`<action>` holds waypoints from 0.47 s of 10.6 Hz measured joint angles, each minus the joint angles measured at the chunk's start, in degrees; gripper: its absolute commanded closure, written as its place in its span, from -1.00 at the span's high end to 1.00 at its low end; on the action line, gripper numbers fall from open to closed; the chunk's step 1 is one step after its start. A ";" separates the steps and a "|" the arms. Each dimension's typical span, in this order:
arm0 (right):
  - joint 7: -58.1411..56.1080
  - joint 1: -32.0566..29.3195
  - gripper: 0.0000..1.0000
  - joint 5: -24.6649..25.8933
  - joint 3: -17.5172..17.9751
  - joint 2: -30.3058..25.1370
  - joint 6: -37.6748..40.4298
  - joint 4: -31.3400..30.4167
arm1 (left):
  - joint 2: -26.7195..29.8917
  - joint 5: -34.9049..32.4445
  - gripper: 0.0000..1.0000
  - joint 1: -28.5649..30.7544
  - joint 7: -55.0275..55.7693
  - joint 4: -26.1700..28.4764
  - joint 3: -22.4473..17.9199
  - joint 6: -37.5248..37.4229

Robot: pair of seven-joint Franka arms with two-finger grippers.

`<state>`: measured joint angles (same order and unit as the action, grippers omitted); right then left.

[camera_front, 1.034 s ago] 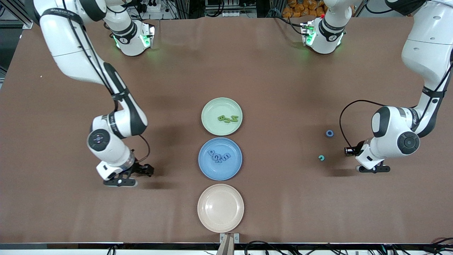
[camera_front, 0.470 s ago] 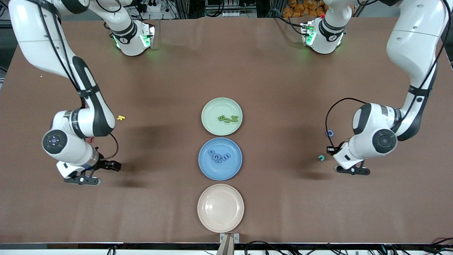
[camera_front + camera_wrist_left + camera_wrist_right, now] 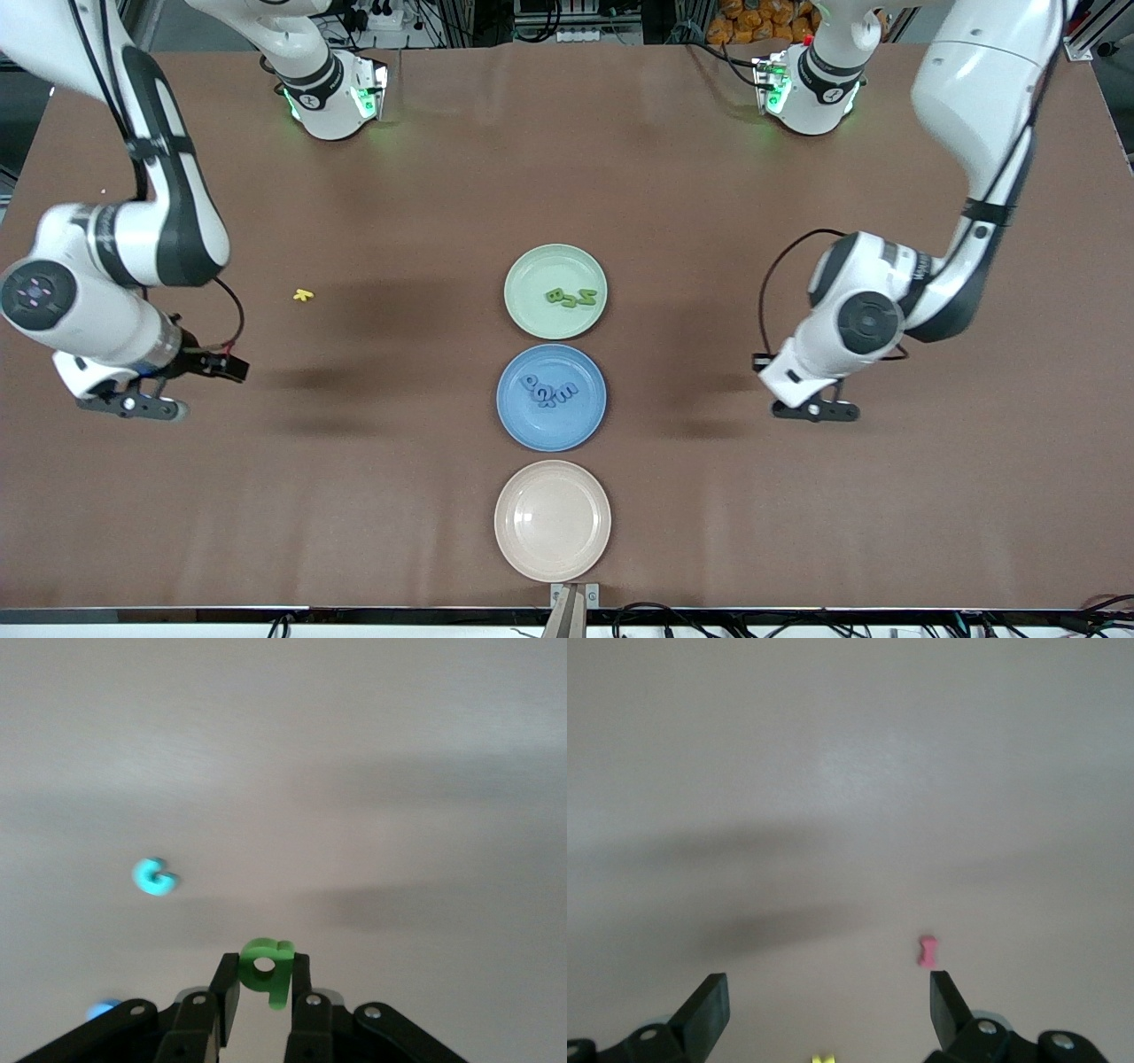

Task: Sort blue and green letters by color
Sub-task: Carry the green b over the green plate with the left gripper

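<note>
My left gripper (image 3: 265,973) is shut on a small bright green letter (image 3: 276,981) shaped like a q. In the front view the left gripper (image 3: 813,410) hangs over bare tablecloth, toward the left arm's end from the blue plate (image 3: 514,425). A teal letter (image 3: 155,875) and a blue letter (image 3: 102,1008) lie on the cloth below it; the arm hides both in the front view. Green letters (image 3: 571,297) lie on the green plate (image 3: 532,266), and blue letters (image 3: 547,391) on the blue plate. My right gripper (image 3: 131,406) (image 3: 827,1001) is open and holds nothing.
An empty beige plate (image 3: 552,520) sits nearest the front camera, in line with the other two plates. A small yellow letter (image 3: 303,295) (image 3: 823,1059) and a small pink-red letter (image 3: 928,951) lie on the cloth toward the right arm's end.
The left arm has swung toward the plates and now covers the teal and blue letters in the front view. The right arm has drawn away toward its own end, uncovering the yellow letter.
</note>
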<state>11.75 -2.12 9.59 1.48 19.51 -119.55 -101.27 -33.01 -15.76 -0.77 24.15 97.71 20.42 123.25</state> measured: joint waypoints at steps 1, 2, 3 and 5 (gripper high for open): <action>0.00 0.02 1.00 0.04 0.02 -3.08 2.84 -0.11 | 0.19 0.00 -1.00 -3.19 5.45 -0.15 0.06 -0.09; 0.01 0.04 1.00 0.07 0.04 -6.02 5.18 -0.14 | 0.35 0.00 -1.00 -6.03 10.59 -0.24 0.38 -0.21; 0.02 0.06 1.00 0.12 0.04 -8.51 7.36 0.10 | 0.46 0.00 -1.00 -8.19 15.25 -0.30 0.91 -0.31; 0.07 0.11 1.00 0.14 0.07 -12.42 14.41 2.52 | 0.45 0.00 -1.00 -12.15 26.14 -0.60 2.03 -0.33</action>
<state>11.81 -2.01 9.73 1.55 7.09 -105.15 -98.75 -32.56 -15.75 -12.92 50.28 97.11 22.45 122.92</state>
